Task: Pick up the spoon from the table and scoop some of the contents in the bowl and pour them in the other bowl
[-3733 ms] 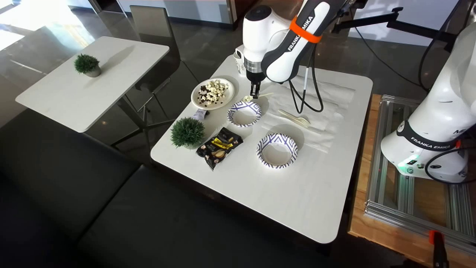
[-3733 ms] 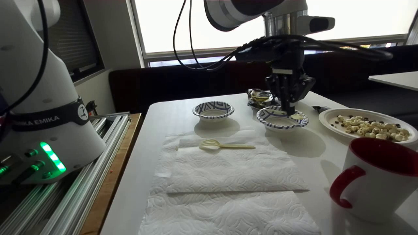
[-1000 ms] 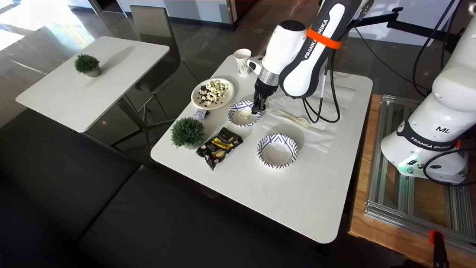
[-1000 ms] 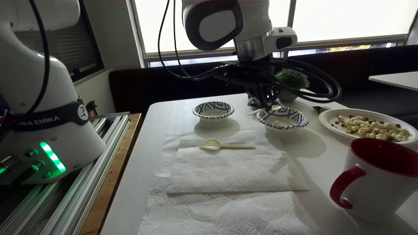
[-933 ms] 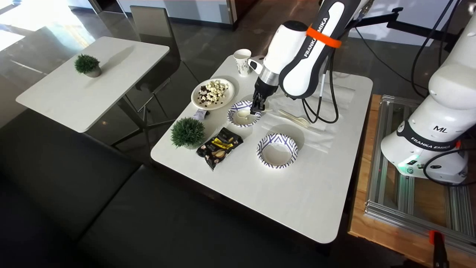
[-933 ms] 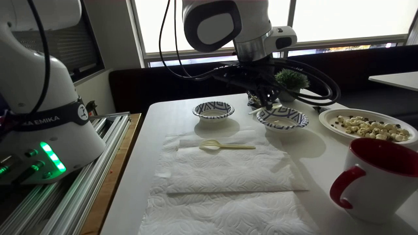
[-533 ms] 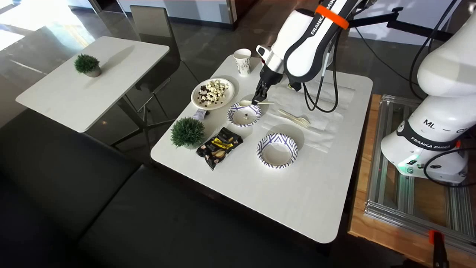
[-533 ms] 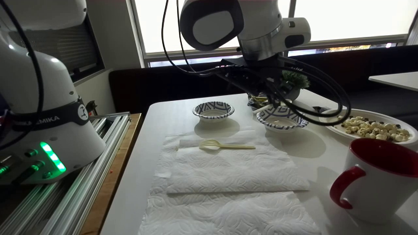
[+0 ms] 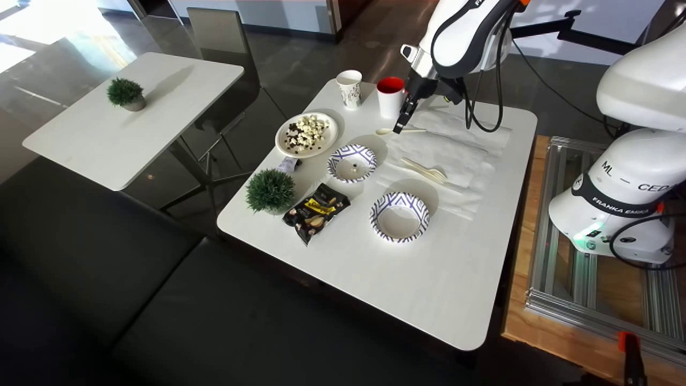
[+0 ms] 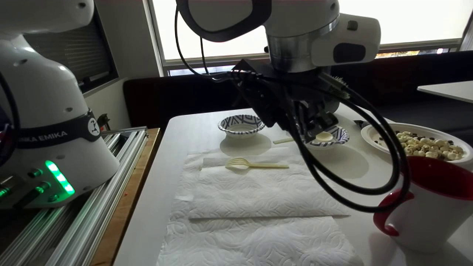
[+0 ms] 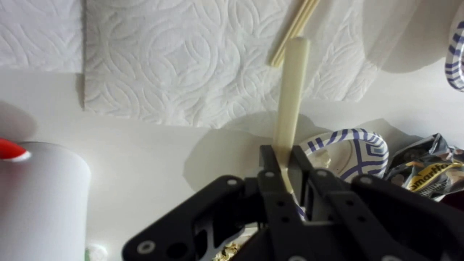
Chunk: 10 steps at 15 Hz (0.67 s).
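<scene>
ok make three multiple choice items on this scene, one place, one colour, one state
1. Where is most of the popcorn?
A) plain white bowl
B) paper cup
C) paper towels

2. What colour is the inside of the mug?
A) blue
B) green
C) red

3. State of the gripper?
A) open, empty
B) shut on the spoon
C) shut on the fork

1 A: it is heaped there in both exterior views.
2 C: red shows inside its rim.
3 B: the wrist view shows it pinching the handle.

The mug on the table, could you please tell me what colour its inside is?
The mug is red inside, which shows best in an exterior view.
</scene>
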Motion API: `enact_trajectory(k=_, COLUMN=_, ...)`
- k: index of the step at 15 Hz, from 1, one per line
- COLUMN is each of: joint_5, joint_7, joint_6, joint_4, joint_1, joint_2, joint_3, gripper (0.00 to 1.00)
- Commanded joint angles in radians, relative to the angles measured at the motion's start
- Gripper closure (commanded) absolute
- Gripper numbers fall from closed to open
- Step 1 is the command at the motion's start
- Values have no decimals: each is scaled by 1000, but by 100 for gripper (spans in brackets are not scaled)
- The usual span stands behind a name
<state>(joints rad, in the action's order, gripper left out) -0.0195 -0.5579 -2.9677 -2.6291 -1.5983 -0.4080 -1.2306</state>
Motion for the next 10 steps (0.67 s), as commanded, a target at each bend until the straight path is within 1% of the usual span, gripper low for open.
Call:
enact_trajectory(k=1, joint_5=1, joint_7=28, joint_6=45, joint_4=-3, joint_1=10, joint_2=78, joint_3=15, gripper=97)
enact_trajectory(k=4, joint_5=12, joint_7=45, joint_6=91, joint_4=12, joint_1=87, joint_2=104, joint_3=73, gripper=97)
enact_trajectory(k=6, joint_5=25, joint_7=59, joint_6=127, joint_4=21, joint_1=152, joint_2=118, joint_3=123, gripper=97)
enact_trajectory(k=9, joint_5=55, joint_7=95, joint_6=124, joint_4=28, joint_1=269, joint_2=136, joint_3=238, gripper=97)
enact_trajectory(k=10, joint_5=73, joint_7=117, joint_6=123, joint_4=32, joint_1=315, joint_2=144, joint_3=290, gripper=97)
